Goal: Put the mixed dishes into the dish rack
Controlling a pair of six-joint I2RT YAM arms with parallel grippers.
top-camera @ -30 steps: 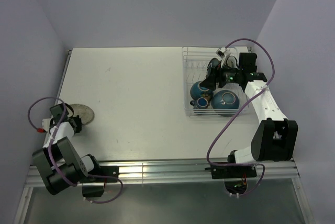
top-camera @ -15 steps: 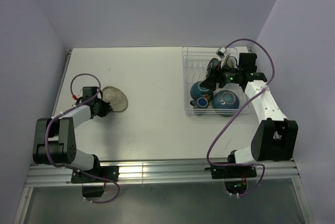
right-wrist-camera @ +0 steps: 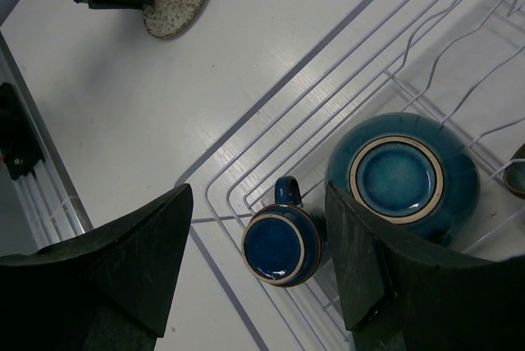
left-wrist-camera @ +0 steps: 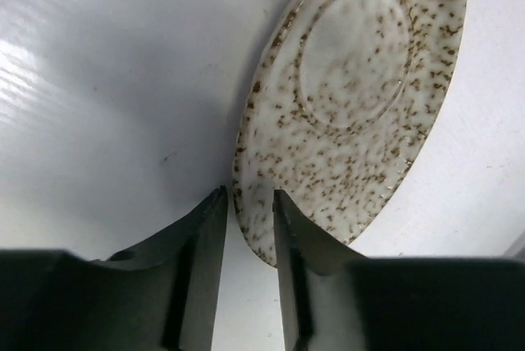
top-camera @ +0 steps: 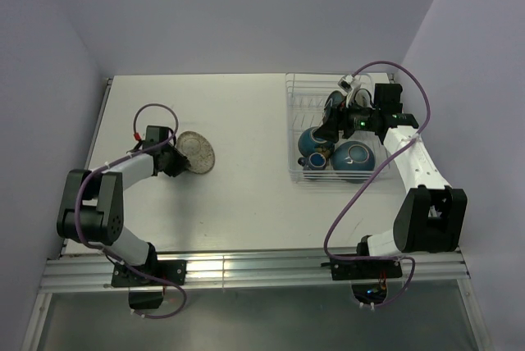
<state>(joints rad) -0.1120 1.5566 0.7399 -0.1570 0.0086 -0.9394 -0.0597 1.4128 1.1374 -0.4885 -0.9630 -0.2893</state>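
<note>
open table (top-camera: 246, 134) btwn plate (top-camera: 197, 152) & rack (top-camera: 305, 93), rack's near end packed w/ bowls (top-camera: 353, 158), mug (right-wrist-camera: 283, 246)

A lab test cell: bare lilac walls (top-camera: 246, 15) around a white table (top-camera: 246, 191), aluminium rails (top-camera: 262, 267).

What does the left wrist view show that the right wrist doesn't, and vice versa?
Left wrist only: close-up of the left claw opening at the rim of the speckled plate. Right wrist only: the open right claw above the dish rack, which holds a blue mug and an overturned teal bowl. Both: the speckled plate, left claw at its edge, white table.
</note>
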